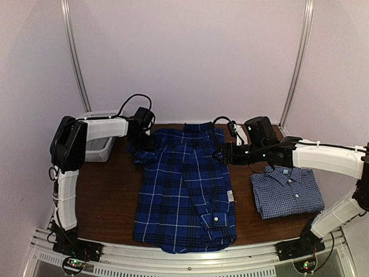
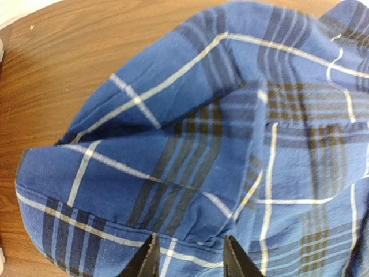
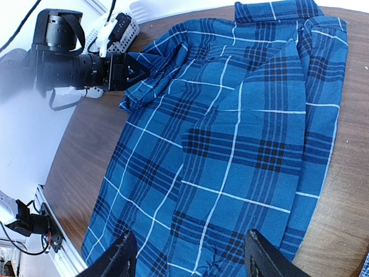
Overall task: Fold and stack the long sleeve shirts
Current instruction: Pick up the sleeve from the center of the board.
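Note:
The dark blue plaid shirt (image 1: 184, 190) lies spread on the brown table, one sleeve folded in, and fills the right wrist view (image 3: 230, 144). Its far left shoulder is bunched and raised at my left gripper (image 1: 143, 143). In the left wrist view, the left gripper (image 2: 193, 259) has its jaws parted over a puckered fold of that plaid cloth (image 2: 190, 133). My right gripper (image 1: 220, 153) hovers over the shirt's far right edge. In its own view, the right gripper (image 3: 187, 257) is partly open and empty. The paler small-check shirt (image 1: 286, 192) lies folded at the right.
A white mesh basket (image 1: 104, 147) stands at the table's far left corner, behind the left arm; it also shows in the right wrist view (image 3: 124, 29). Bare brown table (image 1: 109, 196) lies left of the plaid shirt. A metal rail runs along the near edge.

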Tool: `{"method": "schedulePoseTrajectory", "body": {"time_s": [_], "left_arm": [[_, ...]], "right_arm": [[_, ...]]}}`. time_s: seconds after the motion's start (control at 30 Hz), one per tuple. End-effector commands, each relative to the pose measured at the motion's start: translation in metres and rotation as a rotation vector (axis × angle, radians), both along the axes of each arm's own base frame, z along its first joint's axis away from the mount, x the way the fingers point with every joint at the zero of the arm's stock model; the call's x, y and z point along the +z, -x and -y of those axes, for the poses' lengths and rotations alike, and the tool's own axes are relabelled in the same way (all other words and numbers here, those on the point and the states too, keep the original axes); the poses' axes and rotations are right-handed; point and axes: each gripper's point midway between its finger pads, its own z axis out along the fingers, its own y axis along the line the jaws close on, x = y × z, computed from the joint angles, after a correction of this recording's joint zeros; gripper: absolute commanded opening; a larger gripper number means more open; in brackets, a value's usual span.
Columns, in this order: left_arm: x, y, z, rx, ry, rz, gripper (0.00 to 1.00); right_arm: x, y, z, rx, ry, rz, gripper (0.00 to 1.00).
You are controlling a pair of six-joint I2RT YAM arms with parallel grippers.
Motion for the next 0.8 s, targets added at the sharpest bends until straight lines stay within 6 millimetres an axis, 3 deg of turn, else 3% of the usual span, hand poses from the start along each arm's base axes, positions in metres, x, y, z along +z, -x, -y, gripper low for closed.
{"method": "schedulePoseTrajectory", "body": {"time_s": [0.0,0.27,0.43,0.57,0.73,0.77], "left_arm": [[0.014,-0.016,0.021,-0.060,0.049,0.052,0.42],[0.003,-0.031,0.036,-0.084,0.023,0.052,0.47],[-0.003,-0.038,0.036,-0.069,0.003,0.054,0.41],[0.005,-0.041,0.033,-0.050,-0.006,0.075,0.28],[0.019,-0.043,0.030,-0.044,-0.019,0.099,0.00],[0.023,-0.042,0.029,-0.045,-0.018,0.103,0.00]], "right_arm": [[0.000,-0.002,0.004,-0.014,0.010,0.012,0.65],[-0.004,-0.002,0.005,-0.016,0.016,0.005,0.65],[-0.006,0.000,0.007,-0.019,0.028,0.002,0.65],[-0.009,0.003,0.010,-0.022,0.031,-0.004,0.65],[-0.008,0.005,0.012,-0.027,0.023,-0.006,0.65],[-0.008,0.006,0.013,-0.030,0.021,-0.005,0.65]]}}
